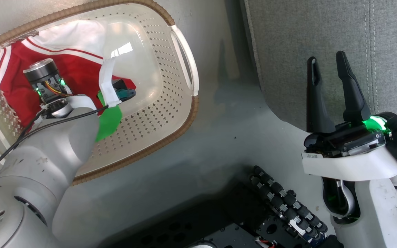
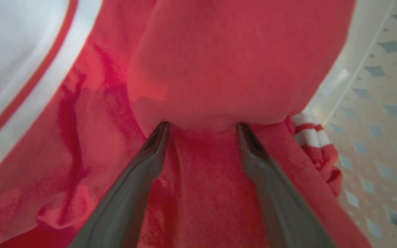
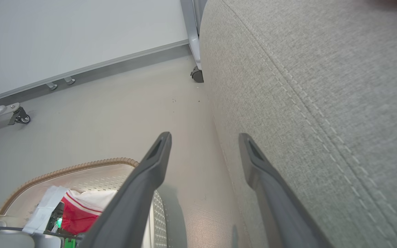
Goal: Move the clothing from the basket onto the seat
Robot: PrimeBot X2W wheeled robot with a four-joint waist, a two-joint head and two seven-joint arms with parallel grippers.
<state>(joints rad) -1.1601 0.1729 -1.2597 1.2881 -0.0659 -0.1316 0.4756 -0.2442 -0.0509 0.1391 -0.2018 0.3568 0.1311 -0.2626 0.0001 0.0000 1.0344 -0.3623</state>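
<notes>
I'm watching the laundry basket (image 1: 185, 119) sitting on the grey floor (image 1: 219, 144), near the seat (image 1: 322, 27) but apart from it. The clothing (image 1: 76, 67) is lying inside the basket, bunched toward its left end: bright-red fabric with white stripes and a white panel. My left arm (image 1: 47, 148) is pointing down into the basket. In the left wrist view, the left gripper (image 2: 202, 124) is standing released, with its 2 fingers spread wide. Their tips are touching the red cloth just under a rounded fold, and nothing is being pinched between them. The right gripper (image 1: 326, 58) is also hanging released and grasping nothing. Its 2 dark fingers are pointing up beside the seat's stitched edge.
</notes>
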